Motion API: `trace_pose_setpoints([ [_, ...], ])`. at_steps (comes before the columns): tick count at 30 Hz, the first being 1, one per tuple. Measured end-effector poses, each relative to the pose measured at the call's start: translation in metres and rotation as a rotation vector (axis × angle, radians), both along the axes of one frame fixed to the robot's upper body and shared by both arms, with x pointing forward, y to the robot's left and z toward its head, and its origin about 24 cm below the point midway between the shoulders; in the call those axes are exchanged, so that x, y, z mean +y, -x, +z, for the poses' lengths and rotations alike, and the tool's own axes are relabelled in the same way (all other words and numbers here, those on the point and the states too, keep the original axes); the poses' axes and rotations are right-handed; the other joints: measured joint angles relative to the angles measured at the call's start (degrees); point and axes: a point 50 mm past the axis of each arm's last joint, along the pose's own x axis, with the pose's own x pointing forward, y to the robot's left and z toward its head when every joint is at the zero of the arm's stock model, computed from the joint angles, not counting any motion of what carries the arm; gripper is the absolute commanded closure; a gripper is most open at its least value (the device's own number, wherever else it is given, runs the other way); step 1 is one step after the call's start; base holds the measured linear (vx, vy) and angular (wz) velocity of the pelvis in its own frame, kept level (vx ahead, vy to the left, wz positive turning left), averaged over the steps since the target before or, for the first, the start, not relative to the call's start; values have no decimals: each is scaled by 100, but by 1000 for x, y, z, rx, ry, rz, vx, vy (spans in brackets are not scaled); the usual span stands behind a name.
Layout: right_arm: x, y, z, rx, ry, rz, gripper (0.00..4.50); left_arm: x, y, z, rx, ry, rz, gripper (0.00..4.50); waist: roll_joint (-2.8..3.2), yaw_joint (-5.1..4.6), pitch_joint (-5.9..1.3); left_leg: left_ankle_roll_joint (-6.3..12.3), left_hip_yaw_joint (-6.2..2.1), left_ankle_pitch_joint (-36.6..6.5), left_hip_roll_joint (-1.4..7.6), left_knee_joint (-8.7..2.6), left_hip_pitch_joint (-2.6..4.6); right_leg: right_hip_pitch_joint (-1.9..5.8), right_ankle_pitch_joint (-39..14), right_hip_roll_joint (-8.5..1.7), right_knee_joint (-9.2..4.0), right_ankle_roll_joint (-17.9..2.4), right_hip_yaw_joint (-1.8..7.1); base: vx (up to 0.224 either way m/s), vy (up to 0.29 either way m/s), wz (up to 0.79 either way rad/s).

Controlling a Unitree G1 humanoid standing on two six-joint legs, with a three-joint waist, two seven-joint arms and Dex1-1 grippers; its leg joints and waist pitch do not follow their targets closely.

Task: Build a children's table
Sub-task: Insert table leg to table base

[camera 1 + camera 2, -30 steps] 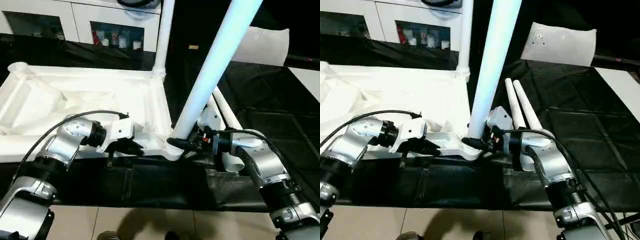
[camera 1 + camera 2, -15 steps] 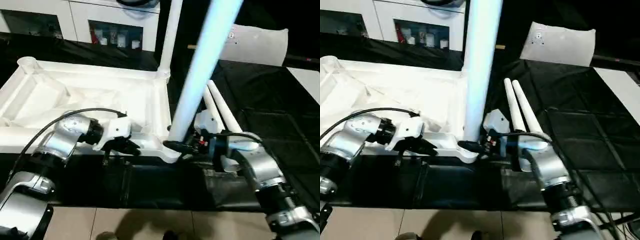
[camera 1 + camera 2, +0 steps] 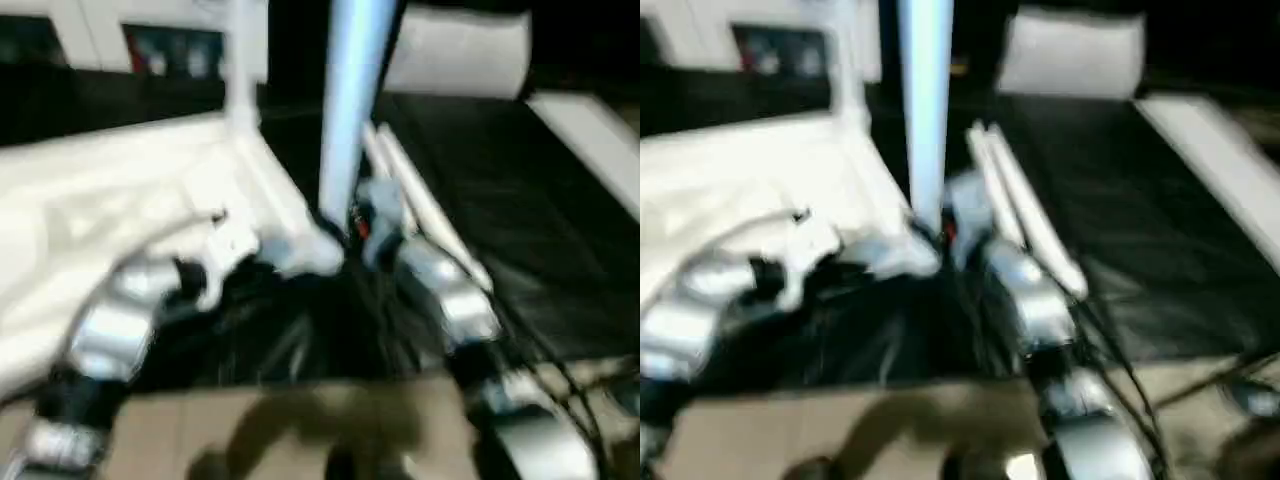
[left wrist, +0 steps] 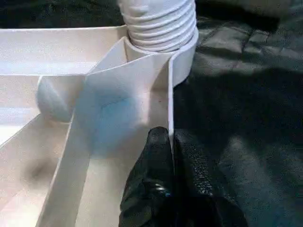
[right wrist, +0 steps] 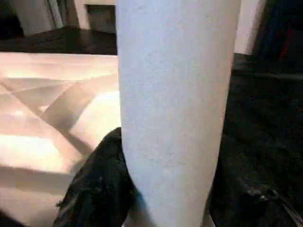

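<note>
A: Nearest first. The left gripper (image 4: 171, 142) is pinching the thin side wall of the white ribbed plastic tabletop (image 4: 57, 52), fingers together on it, just below a corner socket.

B: And the right gripper (image 5: 165, 208)?

A: It is clamping the base of a long white tapered round leg (image 3: 350, 110), which is standing near-upright at centre frame in the near corner socket (image 3: 318, 255).

B: Progress?

A: Judging roughly half: a second leg (image 3: 240, 60) is standing at the far corner, upper left; two spare legs (image 3: 1025, 215) are lying on the black cloth (image 3: 500, 200), right of centre.

B: Obstructions?

A: None apparent. A white pillow-like slab (image 3: 460, 50) is sitting upper right, well apart.
</note>
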Motion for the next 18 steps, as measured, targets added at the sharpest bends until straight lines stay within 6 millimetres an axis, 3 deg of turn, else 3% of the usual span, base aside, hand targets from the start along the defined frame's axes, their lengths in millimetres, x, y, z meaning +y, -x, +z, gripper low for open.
trace_pose_setpoints([
  [2, 2, -6, 1, 20, -7, -64, 260, -12, -2, 0, -2, 20, 53, 450, 2, -8, -4, -30, 59, 135, 64, -33, 20, 5, 89, 42, -39, -95, 37, 0, 0, 0],
  [4, 1, -12, 2, 30, 11, -125, 260, -26, -3, -2, 2, 36, 100, 450, 12, -23, -4, -19, 151, 201, 55, -16, 32, 9, 191, 26, -40, -86, 120, -5, 28, 1],
  [7, 2, -14, 3, 20, 36, -152, 260, -32, -6, -1, -16, 27, 131, 450, 18, -37, -9, -18, 171, 201, 49, -27, 12, 12, 186, 27, -135, -77, 141, -2, 60, -5],
  [8, 2, -14, 3, 17, 42, -155, 260, -32, -6, -1, -18, 23, 133, 450, 14, -40, -11, -11, 174, 205, 46, -23, -14, 14, 186, 27, -146, -77, 147, -5, 62, -11],
  [13, 3, -12, 3, 6, 23, -160, 260, -30, -11, -2, -43, -18, 147, 450, -28, -63, -38, 49, 230, 245, 40, -22, 11, 1, 205, 36, -150, -43, 226, 0, 0, 0],
  [18, 15, 1, 1, 12, -126, -44, 260, -13, -16, 0, -123, -95, 126, 450, -48, -167, -45, 50, 218, 244, 41, -44, 15, -34, 197, 52, -184, -27, 225, 0, 0, 0],
])
